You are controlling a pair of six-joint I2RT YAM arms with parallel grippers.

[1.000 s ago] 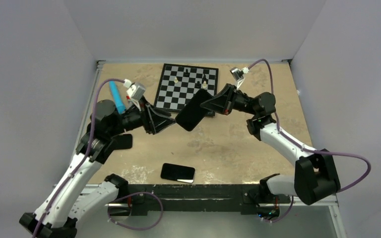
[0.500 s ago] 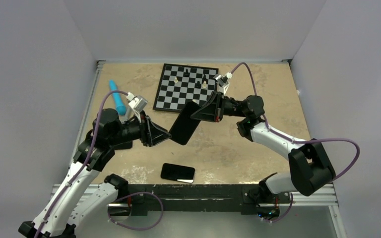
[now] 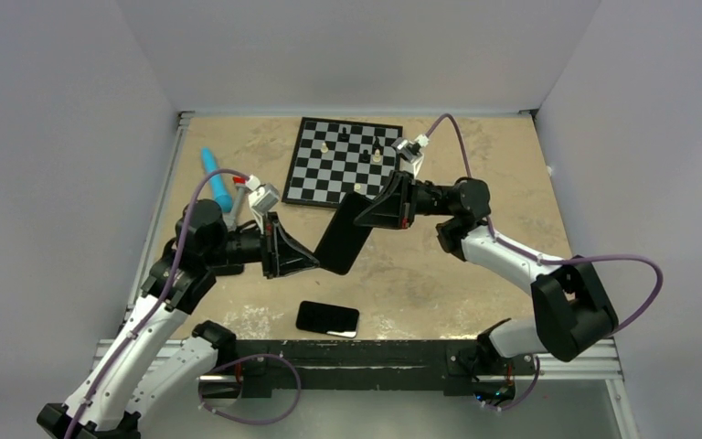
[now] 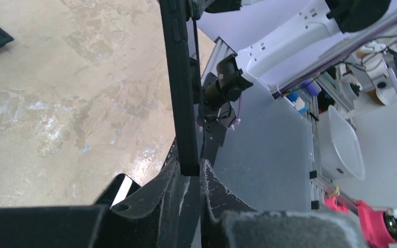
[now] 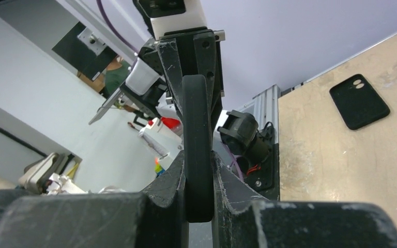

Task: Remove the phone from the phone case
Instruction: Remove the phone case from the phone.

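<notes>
From above, the two arms met in the air just in front of the chessboard, on the side nearer the robot. Between them hung the phone case, tilted, with its top end toward the chessboard. The left gripper had the bottom end and the right gripper had the top end. Each one was closed on it. Holding both ends most likely let one arm keep the case steady while the other one bent or peeled it. The phone itself did not show, so I guess it was inside the case and not out yet. Another phone lay flat on the table, far from the chessboard and close to the arm bases. A blue tube lay to the left of the chessboard.

In the left wrist view, the case stood edge-on, rising out of the left gripper. The fingers were nearly closed, and they pinched only the very end of it. That grip was small, so a hard pull could make it slip.

In the right wrist view, the case's round edge sat deep between the right gripper's fingers, squeezed tight. The left gripper showed past it, clamped on the far end. An empty black case lay flat on the table. The chessboard did not show here.
</notes>
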